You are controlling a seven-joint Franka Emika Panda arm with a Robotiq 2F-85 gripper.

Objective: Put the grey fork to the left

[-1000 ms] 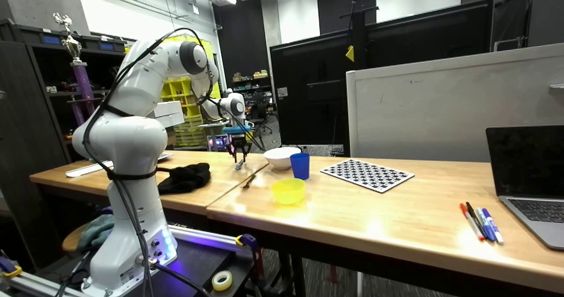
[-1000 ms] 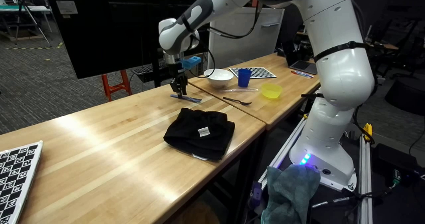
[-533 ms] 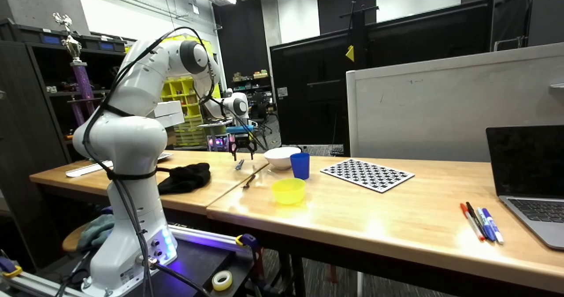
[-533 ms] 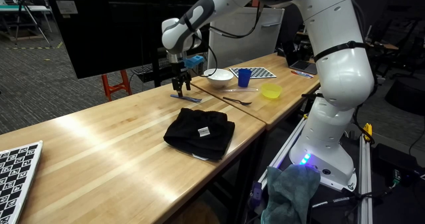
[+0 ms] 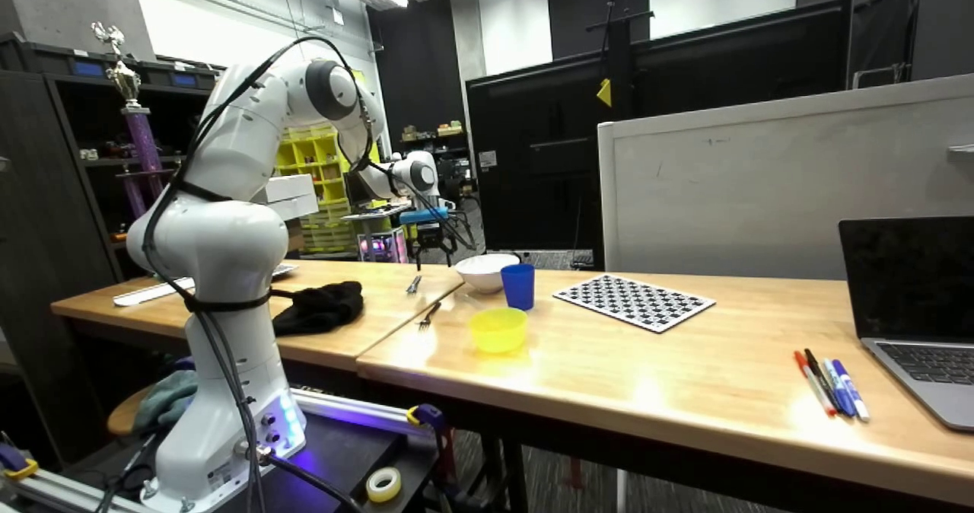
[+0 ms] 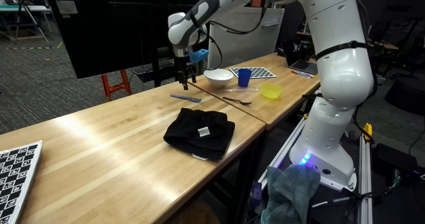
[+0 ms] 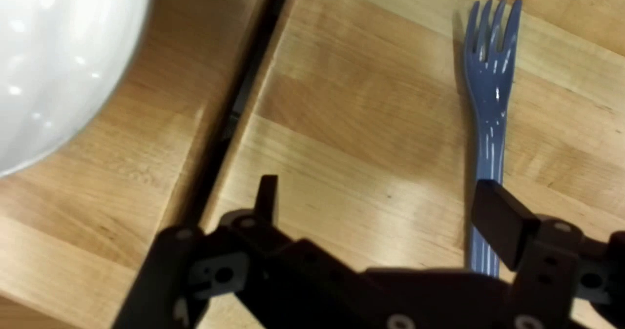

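The grey fork (image 7: 490,99), bluish in tone, lies flat on the wooden table, tines at the top of the wrist view. In both exterior views it rests near the table's far side, short of the seam; its place shows at the fork handle (image 6: 181,97) and again at the small grey fork (image 5: 413,285). My gripper (image 7: 377,182) is open and holds nothing. It hangs above the tabletop (image 6: 190,84), apart from the fork and off toward the white bowl. In the wrist view the right finger (image 7: 505,221) covers part of the handle from sight.
Across the table seam (image 7: 244,85) stand a white bowl (image 6: 219,78), a blue cup (image 6: 244,78) and a yellow bowl (image 6: 271,91). A dark fork (image 6: 237,100) and a clear utensil (image 6: 240,90) lie near them. Folded black cloth (image 6: 199,136) sits nearer the robot.
One second ago my gripper was down at the fork with its fingers nearer together. It has opened, risen and shifted toward the white bowl, while the fork has stayed in place.
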